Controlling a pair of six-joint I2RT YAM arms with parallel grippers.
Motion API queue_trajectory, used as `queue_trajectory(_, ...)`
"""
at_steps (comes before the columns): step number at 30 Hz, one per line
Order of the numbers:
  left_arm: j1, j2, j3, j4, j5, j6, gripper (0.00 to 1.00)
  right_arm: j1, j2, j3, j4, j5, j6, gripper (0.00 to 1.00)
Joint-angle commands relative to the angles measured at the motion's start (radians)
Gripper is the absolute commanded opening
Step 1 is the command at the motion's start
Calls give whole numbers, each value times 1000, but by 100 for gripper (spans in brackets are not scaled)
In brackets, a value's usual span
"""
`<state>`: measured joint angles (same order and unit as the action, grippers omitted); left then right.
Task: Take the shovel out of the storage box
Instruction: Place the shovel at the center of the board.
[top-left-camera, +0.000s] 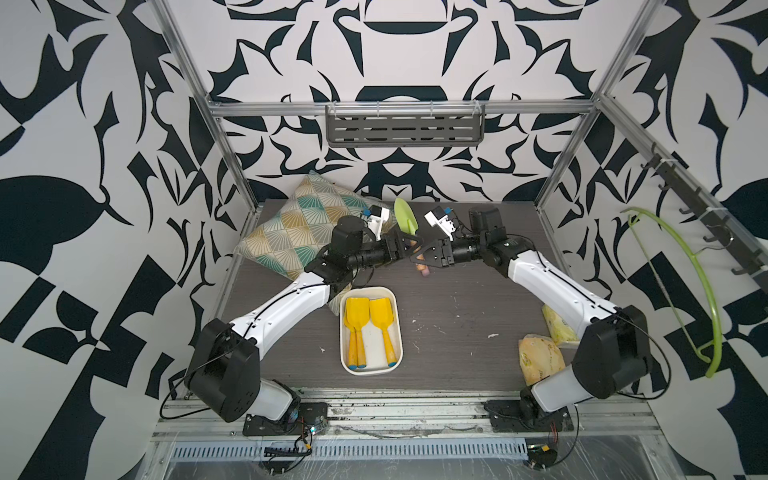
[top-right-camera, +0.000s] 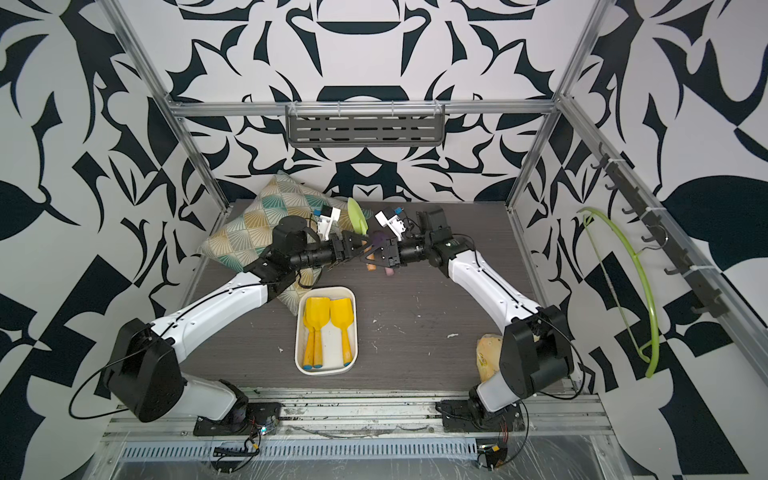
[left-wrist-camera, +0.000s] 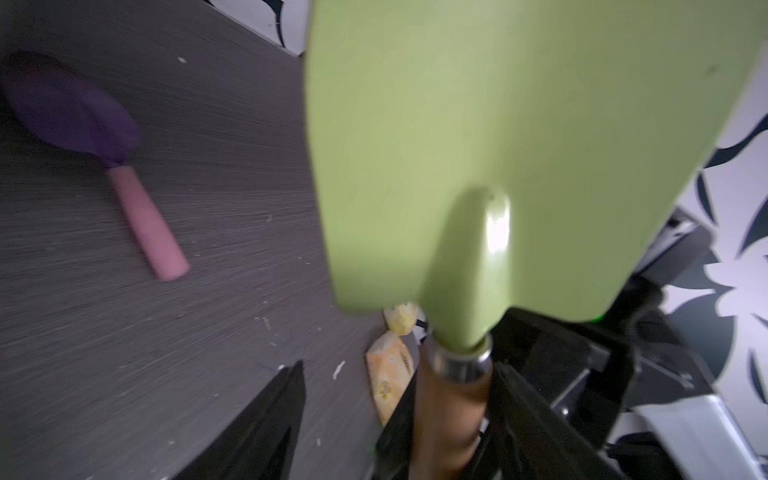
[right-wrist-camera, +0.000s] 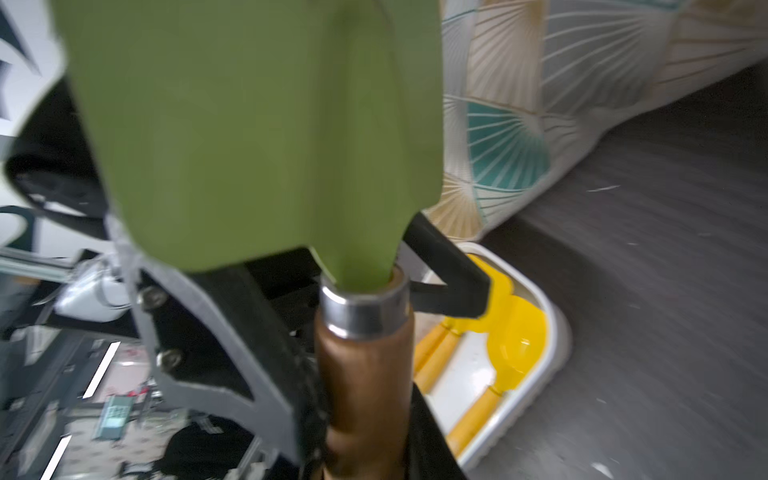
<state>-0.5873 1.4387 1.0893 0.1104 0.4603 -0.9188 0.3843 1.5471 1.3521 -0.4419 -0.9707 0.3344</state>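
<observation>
Handover, by the look of it, above the far half of the table (top-left-camera: 457, 316). Green shovel (top-left-camera: 405, 216) stands blade-up in the air between the two arms. It is well clear of the box (top-left-camera: 373, 351), which sits nearer the front with three yellow shovels (top-left-camera: 360, 316) lying in it, two of them overlapping. Right gripper (top-left-camera: 419, 255) is clamped on the wooden handle below the metal collar. The left gripper (top-left-camera: 411, 244) has its jaws apart, one finger (right-wrist-camera: 451, 286) either side of the collar without pressing it.

To do this well, I'd say the left arm should back straight out along its own line. That way neither finger clips the blade or collar and twists the shovel in the right's hold. The right should wait until the left is clear, then lower the shovel flat onto bare table. It should land away from the purple shovel (left-wrist-camera: 70, 108) lying beneath and from the pillow (top-left-camera: 291, 224). The handle looks smooth and round, so it may swivel if bumped.

Writing: none I can read on shovels or box. A yellow packet (left-wrist-camera: 388, 374) near the right arm's base carries print, too blurred to make out.
</observation>
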Motion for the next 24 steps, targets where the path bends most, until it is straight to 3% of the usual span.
queue_trajectory(1,13,-51,19,-186,-126,45,80,-1,3,98,-382,376,-223,0)
queue_trajectory(6,19,-53,12,-295,-160,75,79,3,51,128,-554,819,-230,0)
queue_trajectory(9,19,-44,34,-412,-206,124,78,8,112,156,-626,990,-241,0)
queue_trajectory(14,18,-33,38,-547,-233,183,77,8,212,206,-645,1058,-255,0)
queue_trajectory(24,18,-97,-53,-548,-255,205,77,8,492,418,-686,1137,-230,0)
